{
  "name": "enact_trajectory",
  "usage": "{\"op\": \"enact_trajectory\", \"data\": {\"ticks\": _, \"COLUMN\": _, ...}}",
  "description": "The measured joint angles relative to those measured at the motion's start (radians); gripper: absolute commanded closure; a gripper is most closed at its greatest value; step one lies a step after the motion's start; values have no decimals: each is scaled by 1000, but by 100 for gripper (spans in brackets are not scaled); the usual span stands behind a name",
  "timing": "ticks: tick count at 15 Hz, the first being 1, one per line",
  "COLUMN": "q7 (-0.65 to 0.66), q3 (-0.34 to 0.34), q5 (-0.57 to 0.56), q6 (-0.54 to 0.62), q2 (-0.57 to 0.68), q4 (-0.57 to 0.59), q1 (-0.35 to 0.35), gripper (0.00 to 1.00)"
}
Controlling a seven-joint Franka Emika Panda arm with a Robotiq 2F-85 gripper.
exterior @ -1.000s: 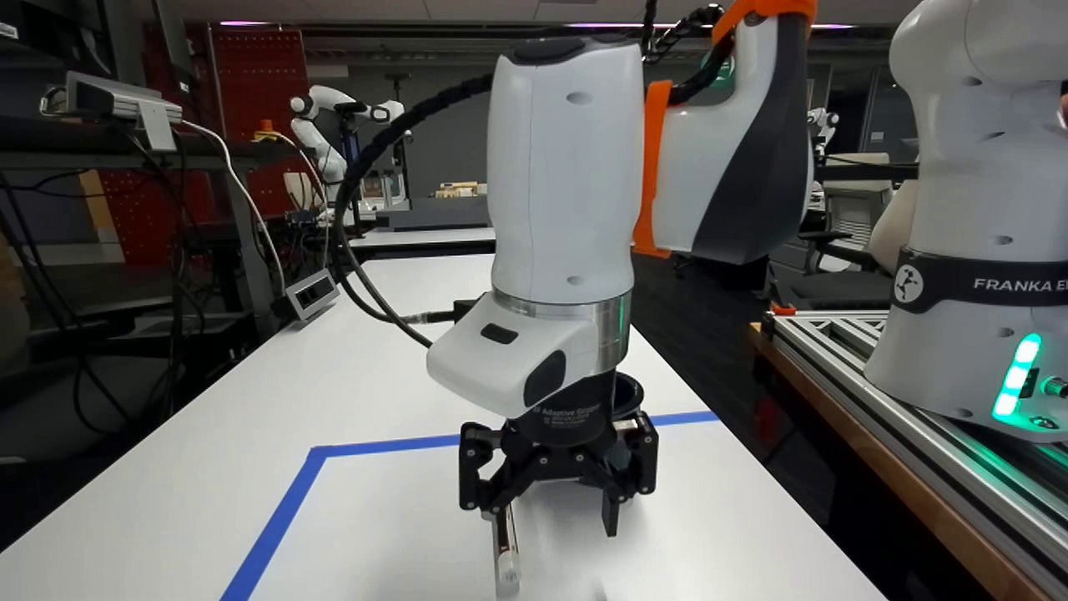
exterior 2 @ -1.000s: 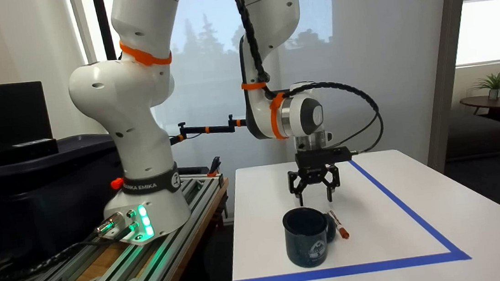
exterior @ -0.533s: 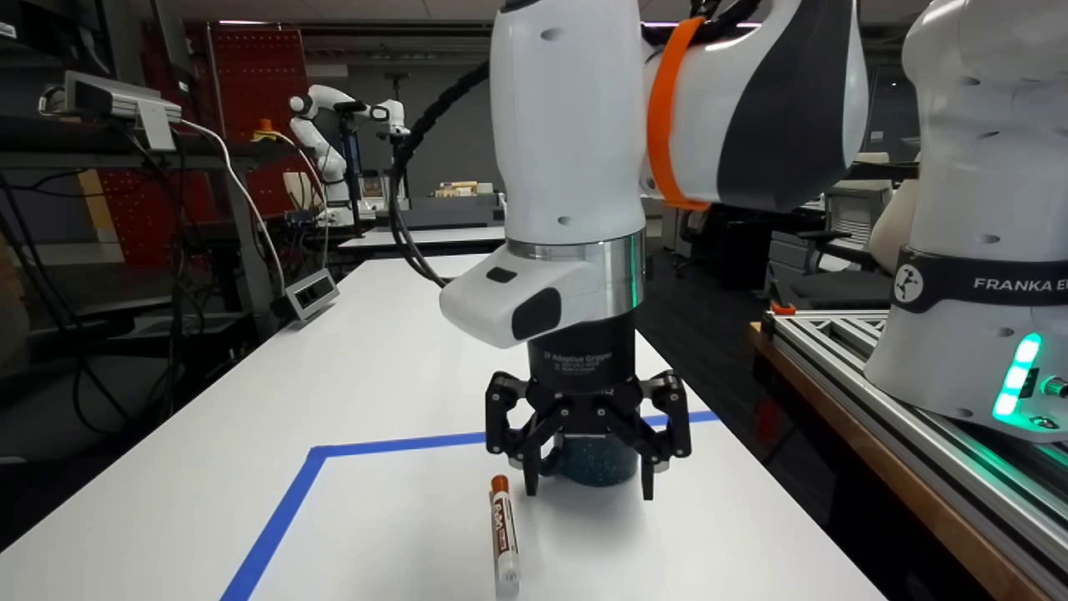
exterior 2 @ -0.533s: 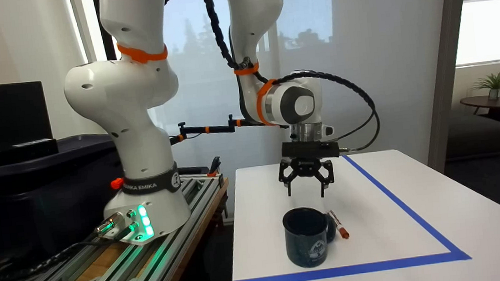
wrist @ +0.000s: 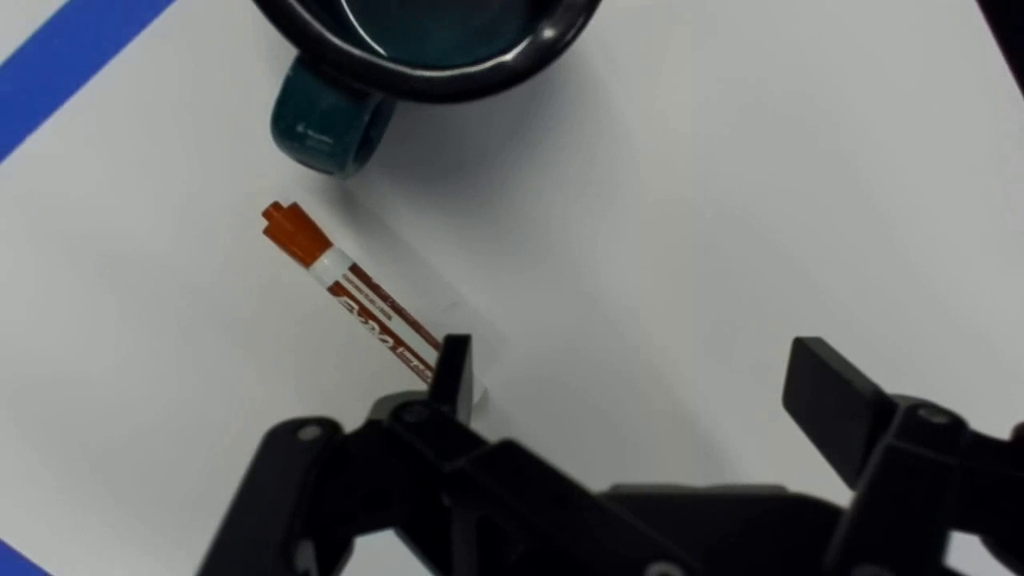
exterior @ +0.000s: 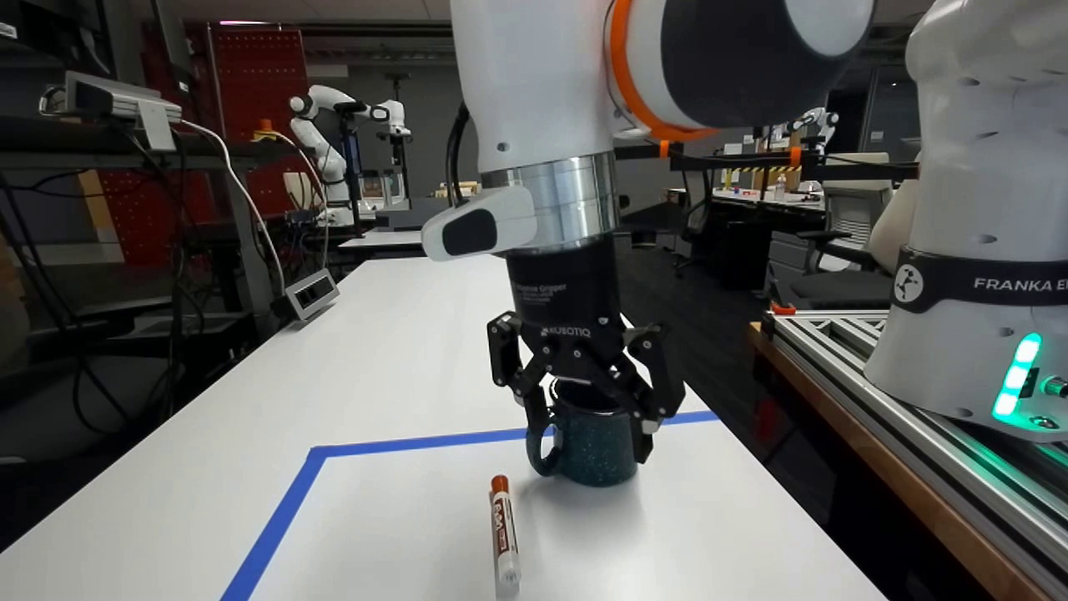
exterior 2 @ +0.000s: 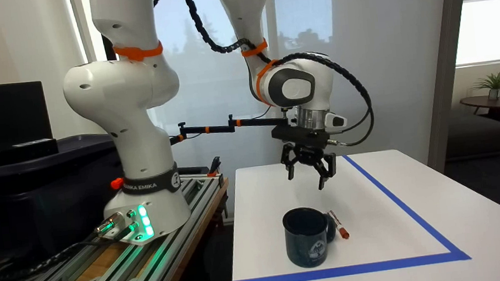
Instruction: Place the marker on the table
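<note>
The marker (exterior: 505, 530), white with an orange-brown cap, lies flat on the white table (exterior: 400, 517) in both exterior views. Its cap end is near the handle of the dark mug (exterior 2: 306, 245). In the wrist view the marker (wrist: 376, 312) runs diagonally, and its white tail is partly hidden behind a finger. My gripper (exterior 2: 306, 179) is open and empty, held tilted above the table. In an exterior view the gripper (exterior: 588, 424) overlaps the mug in the picture; the view of the marker (exterior 2: 339, 224) shows it apart from both.
The dark green mug (wrist: 320, 120) stands upright beside the marker. Blue tape (exterior: 284, 509) outlines an area on the table around mug and marker. A metal-framed bench with the robot base (exterior 2: 147, 214) stands beside the table.
My gripper has risen away from the table and become tilted, staying open. The marker's cap, hidden behind the gripper earlier, now shows. Marker and mug have not moved.
</note>
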Motion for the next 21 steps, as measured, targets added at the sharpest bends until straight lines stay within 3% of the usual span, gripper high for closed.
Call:
{"op": "enact_trajectory", "data": {"ticks": 4, "q7": 97, "q3": -109, "q5": 125, "q6": -89, "q2": -67, "q4": 4, "q1": 104, "gripper": 0}}
{"op": "enact_trajectory", "data": {"ticks": 10, "q7": 341, "q3": -220, "q5": 165, "q6": -184, "q2": -121, "q4": 15, "q1": 204, "gripper": 0}}
{"op": "enact_trajectory", "data": {"ticks": 14, "q7": 460, "q3": -261, "q5": 169, "q6": -218, "q2": -128, "q4": 30, "q1": 232, "gripper": 0}}
{"op": "enact_trajectory", "data": {"ticks": 21, "q7": 461, "q3": -275, "q5": 168, "q6": -218, "q2": -119, "q4": 31, "q1": 242, "gripper": 0}}
